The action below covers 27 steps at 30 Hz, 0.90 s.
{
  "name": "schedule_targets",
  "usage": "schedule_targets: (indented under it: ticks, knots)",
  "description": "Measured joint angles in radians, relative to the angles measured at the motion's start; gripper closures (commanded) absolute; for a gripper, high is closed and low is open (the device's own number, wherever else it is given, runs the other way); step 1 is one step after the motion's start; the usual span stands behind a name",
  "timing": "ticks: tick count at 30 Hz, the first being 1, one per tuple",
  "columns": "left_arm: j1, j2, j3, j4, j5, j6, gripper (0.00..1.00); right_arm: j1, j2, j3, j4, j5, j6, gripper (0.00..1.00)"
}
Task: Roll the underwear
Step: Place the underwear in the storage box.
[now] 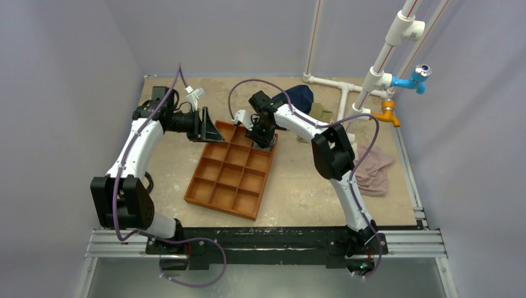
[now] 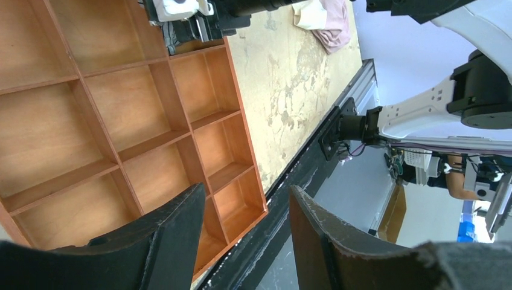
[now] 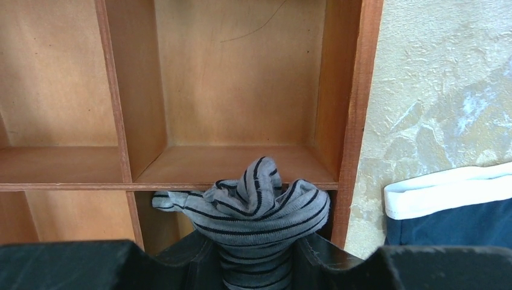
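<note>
Right gripper (image 3: 256, 257) clamps the bunched striped underwear (image 3: 256, 208), the bundle pointing to 12 o'clock from its jaws, over the wooden tray's (image 3: 356, 90) corner compartment at the tray's 1 o'clock; left gripper (image 2: 246, 202), jaws apart and empty, hovers farther off at 9 o'clock

The left arm (image 1: 133, 152) and the right arm (image 1: 348, 192) are built alike: smooth white rounded links joined by blocky black housings at the joints. A purple cable (image 1: 116, 198) loops loosely along each, at the left and right of the overhead frame. Filling the bottom of the wrist views, the left arm's fingers (image 2: 172, 232) and the right arm's fingers (image 3: 66, 266) are broad, matt black, with scuffed, pale-worn edges.
</note>
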Motion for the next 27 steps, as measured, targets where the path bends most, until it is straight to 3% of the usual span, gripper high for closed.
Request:
schedule_targets:
  ticks: [27]
  knots:
    - [0.055, 0.006, 0.009, -0.041, 0.042, 0.025, 0.49, -0.01, 0.165, 0.23, -0.221, 0.009, -0.027, 1.0]
